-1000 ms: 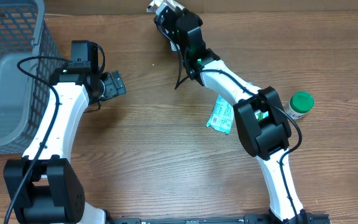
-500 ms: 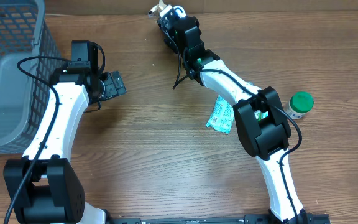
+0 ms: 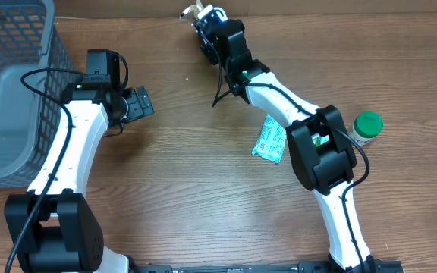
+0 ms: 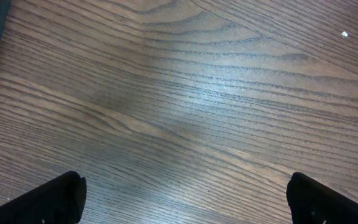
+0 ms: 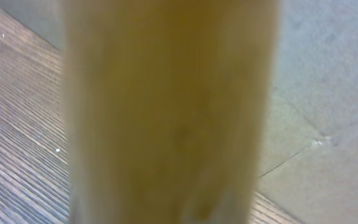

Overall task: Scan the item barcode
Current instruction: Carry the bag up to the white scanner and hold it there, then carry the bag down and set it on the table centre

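My left pincer (image 3: 137, 102) hangs spread wide and empty over bare worktop (image 4: 185, 93). At the far edge, my right pincer (image 3: 203, 15) is clamped tight on a pale item (image 5: 166, 112). I should hold it firmly and turn it slowly until its barcode, unseen here, faces out.

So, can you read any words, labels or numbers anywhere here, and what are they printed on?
Nothing here can be read.
On the teal packet: dark print, too small to read.
On the green-capped bottle: no legible label.
On the tan item filling the right wrist view: blurred, no text shows.
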Available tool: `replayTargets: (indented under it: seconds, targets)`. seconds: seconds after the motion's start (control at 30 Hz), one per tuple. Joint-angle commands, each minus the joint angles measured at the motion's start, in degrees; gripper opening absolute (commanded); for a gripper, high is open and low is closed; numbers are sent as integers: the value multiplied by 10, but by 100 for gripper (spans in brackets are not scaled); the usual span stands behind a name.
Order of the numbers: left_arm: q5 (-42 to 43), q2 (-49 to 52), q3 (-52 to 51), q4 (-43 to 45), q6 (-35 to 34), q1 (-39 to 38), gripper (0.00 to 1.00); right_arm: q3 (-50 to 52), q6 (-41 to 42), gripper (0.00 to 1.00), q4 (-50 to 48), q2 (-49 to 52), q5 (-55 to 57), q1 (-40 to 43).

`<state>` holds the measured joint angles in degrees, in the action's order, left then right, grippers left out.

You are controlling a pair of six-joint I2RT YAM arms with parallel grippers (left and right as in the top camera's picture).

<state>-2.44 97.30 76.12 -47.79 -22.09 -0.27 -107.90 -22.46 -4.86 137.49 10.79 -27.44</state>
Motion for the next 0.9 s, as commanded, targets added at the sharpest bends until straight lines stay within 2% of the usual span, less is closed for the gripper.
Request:
replayTargets:
  seconds: [0.0,0.1,0.2,0.33,0.53,0.7,0.87]
  targets:
    - [-7,-1,4,0,9,-1,100,-8,73,4,6,-49,-8,12]
    - [-7,-1,4,0,9,-1,99,-8,103,4,41,-87,-43,16]
    - [-7,-1,4,0,9,-1,100,-8,155,4,116,-128,-78,16]
    - [-7,-1,4,0,9,-1,99,-8,240,4,255,-169,-150,20]
    - [-7,-1,4,0,9,-1,100,-8,336,4,494,-179,-334,31]
    - [-7,-1,4,0,9,-1,99,12,332,4,668,-178,-357,31]
    - [-7,-1,4,0,9,-1,100,59,316,5,708,-178,-353,31]
